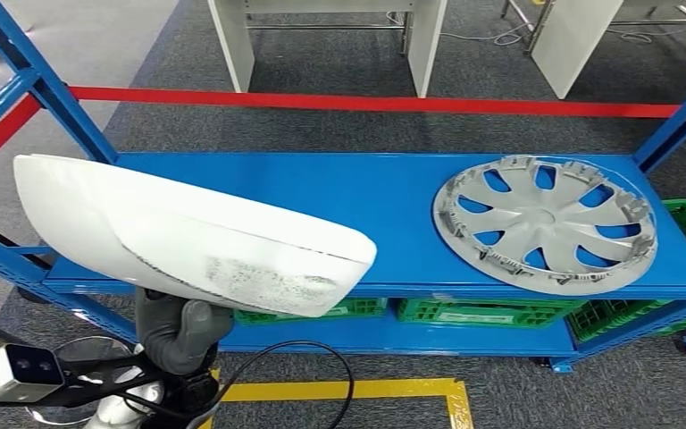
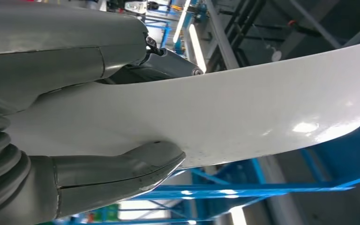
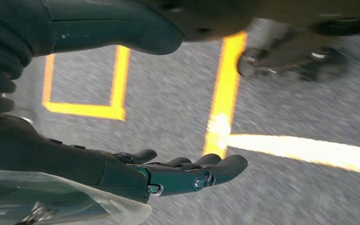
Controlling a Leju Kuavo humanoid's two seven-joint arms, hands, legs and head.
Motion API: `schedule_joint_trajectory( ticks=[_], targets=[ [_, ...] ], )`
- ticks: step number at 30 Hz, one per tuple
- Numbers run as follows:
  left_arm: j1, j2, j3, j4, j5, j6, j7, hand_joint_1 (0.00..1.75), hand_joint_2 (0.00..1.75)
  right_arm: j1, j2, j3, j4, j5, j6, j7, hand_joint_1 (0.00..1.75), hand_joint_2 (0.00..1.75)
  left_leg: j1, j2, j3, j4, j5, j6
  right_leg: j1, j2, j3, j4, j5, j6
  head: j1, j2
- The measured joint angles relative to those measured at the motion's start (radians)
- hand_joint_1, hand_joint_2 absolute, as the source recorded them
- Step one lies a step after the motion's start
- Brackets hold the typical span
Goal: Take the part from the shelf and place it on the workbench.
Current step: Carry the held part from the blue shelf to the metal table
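A long white curved panel part [image 1: 188,237] is held up in front of the blue shelf [image 1: 357,192], over its left end. My left hand [image 1: 179,331] grips the panel from below near its middle. Up close in the left wrist view, the white panel [image 2: 243,108] lies pinched between the thumb [image 2: 122,176] and the upper fingers [image 2: 75,51]. My right hand [image 3: 168,173] hangs over the grey floor with its fingers stretched out and apart, nothing in it.
A silver wheel cover [image 1: 545,223] lies flat on the right half of the shelf top. Green crates [image 1: 473,313] sit on the lower shelf level. Blue uprights [image 1: 45,80] frame the shelf. Yellow tape lines [image 1: 339,390] mark the grey floor below.
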Motion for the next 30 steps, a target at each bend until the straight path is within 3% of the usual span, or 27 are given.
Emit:
schedule_joint_trajectory(
  ticks=[2,5,6,8,10,11,12,13,14,16,18,20,22,25,26,27,28,30],
  targets=[
    [0.020,-0.002,0.010,-0.013,-0.009,-0.011,-0.001,1.75,1.75,-0.002,0.006,-0.004,0.000,0.000,-0.001,-0.023,0.00,1.75,-0.004,-0.003,-0.012,0.014,0.003,-0.015,0.001,0.005,0.015,-0.033,-0.001,-0.008,0.002,0.000],
    [0.034,-0.003,0.025,-0.021,-0.007,-0.033,-0.002,1.75,1.75,0.000,0.011,-0.021,0.001,-0.030,0.067,-0.044,0.00,1.75,-0.002,-0.004,-0.026,0.029,0.001,-0.029,0.002,0.005,-0.007,-0.027,0.009,-0.034,-0.001,0.000],
    [0.035,-0.003,0.029,-0.022,-0.006,-0.037,-0.002,1.75,1.75,0.001,0.012,-0.030,0.001,-0.040,0.092,-0.057,0.00,1.75,0.000,-0.005,-0.035,0.050,-0.023,-0.033,0.003,0.004,-0.015,-0.027,0.015,-0.045,-0.003,0.000],
    [0.037,-0.003,0.039,-0.023,-0.004,-0.043,-0.002,1.75,1.75,0.002,0.015,-0.045,0.001,-0.053,0.125,-0.087,0.00,1.75,0.001,-0.006,-0.067,0.146,-0.108,-0.038,0.006,0.002,-0.032,-0.027,0.031,-0.062,-0.008,0.000],
    [0.040,-0.003,0.044,-0.023,-0.003,-0.047,-0.002,1.75,1.75,0.003,0.015,-0.056,0.001,-0.056,0.136,-0.111,0.00,1.75,0.000,-0.007,-0.091,0.259,-0.174,-0.036,0.014,0.001,-0.055,-0.026,0.048,-0.070,-0.009,0.000],
    [0.042,-0.003,0.045,-0.023,-0.002,-0.047,-0.002,1.75,1.75,0.004,0.016,-0.059,0.001,-0.056,0.135,-0.121,0.00,1.75,-0.002,-0.007,-0.086,0.283,-0.179,-0.032,0.018,0.001,-0.066,-0.026,0.056,-0.072,-0.009,0.000],
    [0.044,-0.003,0.045,-0.023,-0.002,-0.047,-0.002,1.75,1.75,0.004,0.016,-0.063,0.001,-0.055,0.133,-0.130,0.00,1.75,-0.005,-0.007,-0.065,0.272,-0.165,-0.024,0.022,0.001,-0.077,-0.026,0.064,-0.073,-0.009,0.000],
    [0.045,-0.003,0.045,-0.023,-0.001,-0.046,-0.002,1.75,1.75,0.005,0.017,-0.066,0.001,-0.052,0.131,-0.137,0.00,1.75,-0.009,-0.008,-0.029,0.227,-0.139,-0.014,0.027,0.001,-0.086,-0.026,0.072,-0.074,-0.009,0.000],
    [0.045,-0.004,0.046,-0.023,0.001,-0.044,-0.002,1.75,1.75,0.005,0.018,-0.068,0.001,-0.049,0.129,-0.144,0.00,1.75,-0.015,-0.009,0.018,0.157,-0.116,0.000,0.030,0.001,-0.094,-0.026,0.081,-0.074,-0.009,0.000],
    [0.045,-0.004,0.046,-0.023,0.004,-0.038,-0.002,1.75,1.75,0.005,0.023,-0.070,0.001,-0.041,0.124,-0.154,0.00,1.75,-0.025,-0.010,0.095,0.032,-0.101,0.021,0.033,0.002,-0.104,-0.028,0.094,-0.071,-0.008,0.000],
    [0.045,-0.005,0.046,-0.024,0.007,-0.033,-0.003,1.75,1.75,0.004,0.025,-0.072,0.001,-0.036,0.118,-0.159,0.00,1.75,-0.032,-0.011,0.116,-0.015,-0.106,0.025,0.030,0.001,-0.108,-0.032,0.106,-0.060,-0.010,0.000],
    [0.045,-0.006,0.047,-0.024,0.008,-0.027,-0.003,1.75,1.75,0.003,0.024,-0.073,0.001,-0.028,0.108,-0.162,0.00,1.75,-0.031,-0.010,0.107,-0.029,-0.088,0.023,0.027,0.001,-0.112,-0.035,0.116,-0.047,-0.011,0.000],
    [0.045,-0.011,0.047,-0.025,0.009,-0.022,-0.003,1.75,1.75,0.004,0.023,-0.073,0.001,-0.020,0.094,-0.163,0.00,1.75,-0.025,-0.008,0.096,-0.042,-0.064,0.026,0.027,0.003,-0.134,0.006,0.078,-0.037,-0.007,0.000],
    [0.046,-0.014,0.048,-0.025,0.010,-0.017,-0.003,1.75,1.75,0.004,0.021,-0.073,0.001,-0.015,0.078,-0.162,0.00,1.75,-0.024,-0.004,0.068,-0.042,-0.041,0.029,0.024,0.003,-0.192,0.183,-0.039,-0.025,-0.003,0.000],
    [0.046,-0.014,0.048,-0.025,0.010,-0.015,-0.003,1.75,1.75,0.004,0.021,-0.073,0.001,-0.015,0.075,-0.163,0.00,1.75,-0.024,-0.002,0.060,-0.041,-0.035,0.028,0.024,0.003,-0.194,0.216,-0.055,-0.022,-0.003,0.000],
    [0.046,-0.014,0.048,-0.025,0.010,-0.012,-0.003,1.75,1.75,0.004,0.020,-0.074,0.001,-0.015,0.070,-0.164,0.00,1.75,-0.024,-0.001,0.053,-0.039,-0.030,0.026,0.024,0.002,-0.176,0.212,-0.051,-0.021,-0.003,0.000],
    [0.046,-0.014,0.048,-0.025,0.009,-0.008,-0.003,1.75,1.75,0.005,0.020,-0.074,0.001,-0.015,0.066,-0.165,0.00,1.75,-0.023,-0.001,0.048,-0.036,-0.027,0.024,0.023,0.001,-0.138,0.168,-0.032,-0.020,-0.003,0.000],
    [0.046,-0.015,0.048,-0.025,0.007,-0.001,-0.003,1.75,1.75,0.005,0.020,-0.076,0.001,-0.017,0.063,-0.167,0.00,1.75,-0.025,0.000,0.040,-0.026,-0.026,0.019,0.023,-0.001,-0.040,0.024,0.007,-0.023,-0.003,0.000]
  ],
)
